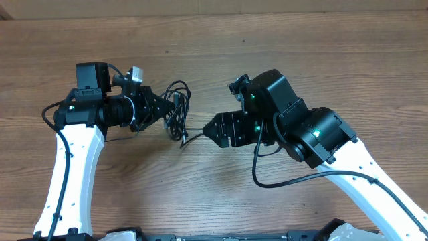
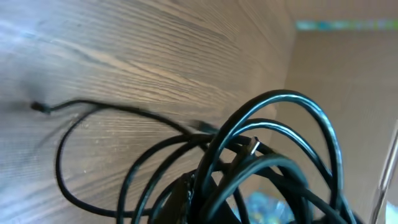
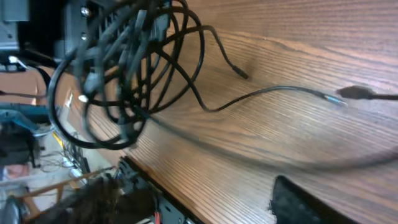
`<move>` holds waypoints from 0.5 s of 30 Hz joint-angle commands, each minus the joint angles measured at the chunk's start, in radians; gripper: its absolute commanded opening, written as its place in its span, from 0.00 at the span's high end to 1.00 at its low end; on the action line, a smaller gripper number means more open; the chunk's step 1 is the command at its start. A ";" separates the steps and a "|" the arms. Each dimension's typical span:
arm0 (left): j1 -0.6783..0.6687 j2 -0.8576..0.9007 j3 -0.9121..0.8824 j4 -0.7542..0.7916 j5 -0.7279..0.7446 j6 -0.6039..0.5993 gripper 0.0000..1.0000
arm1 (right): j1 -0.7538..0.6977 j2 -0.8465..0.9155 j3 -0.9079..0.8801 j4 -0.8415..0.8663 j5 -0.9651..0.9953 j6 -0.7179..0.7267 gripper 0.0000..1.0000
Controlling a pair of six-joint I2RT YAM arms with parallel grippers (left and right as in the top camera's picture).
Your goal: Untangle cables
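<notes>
2 arms meet near the middle of the table point(image 1: 281, 40). Our left gripper point(image 1: 166, 107) looks clamped on the cables point(image 1: 178, 107), a looped black bundle bunched right at its tip and lifted a bit off the wood. 1 loose strand point(image 1: 194, 136) trails from the bundle over to our right gripper point(image 1: 206, 129) and reaches its tip. Those jaws are open, not pinching it.

Both arms bend inward. The left end effector point(image 1: 165, 108), fingers pinched together, faces the right end effector point(image 1: 207, 129) nearby.
</notes>
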 commanded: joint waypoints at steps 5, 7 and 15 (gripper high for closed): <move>-0.010 0.003 0.019 0.005 -0.055 -0.200 0.96 | 0.004 -0.007 0.013 0.051 0.012 0.238 0.17; -0.017 0.003 0.019 0.005 -0.054 -0.216 0.96 | 0.003 0.005 0.013 0.057 0.021 0.272 0.17; -0.043 0.003 0.019 0.006 -0.051 -0.237 0.96 | 0.015 0.135 0.013 0.055 0.037 0.274 0.50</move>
